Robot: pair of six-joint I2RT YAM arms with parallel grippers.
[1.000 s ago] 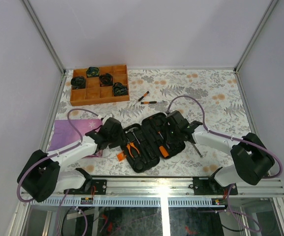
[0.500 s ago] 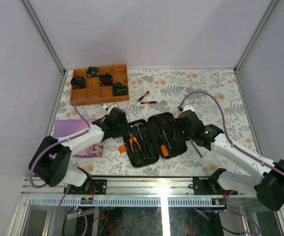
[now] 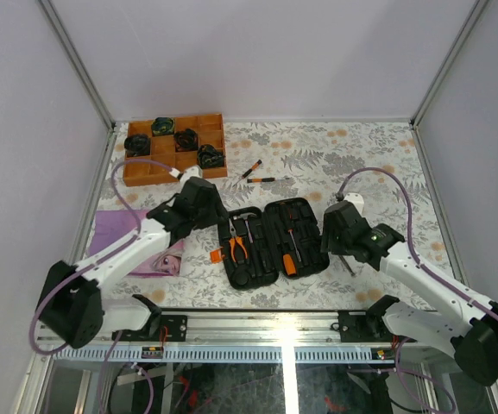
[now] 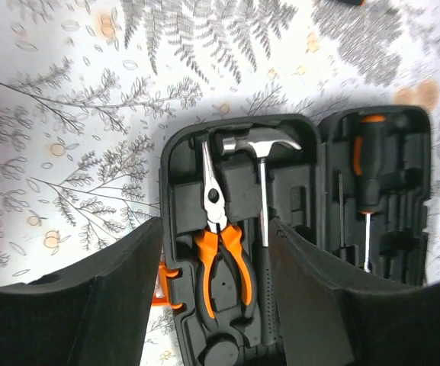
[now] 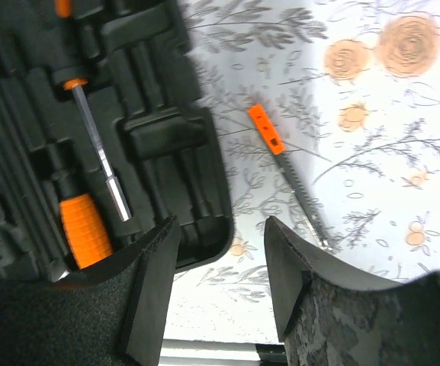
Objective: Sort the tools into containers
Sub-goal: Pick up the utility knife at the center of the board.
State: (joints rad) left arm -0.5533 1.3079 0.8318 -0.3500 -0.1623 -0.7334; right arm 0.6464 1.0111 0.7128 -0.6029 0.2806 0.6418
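Right tool [image 5: 213, 252] withdrew; black case [image 3: 266, 228] lies open.

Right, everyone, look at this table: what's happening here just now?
Two robot arms are packing tools into an open black tool case. Pliers, a hammer and a screwdriver already sit in its slots. The left gripper hovers open over the pliers, the right gripper open at the case's right edge; neither holds anything. Two small tools lie loose beyond the case.
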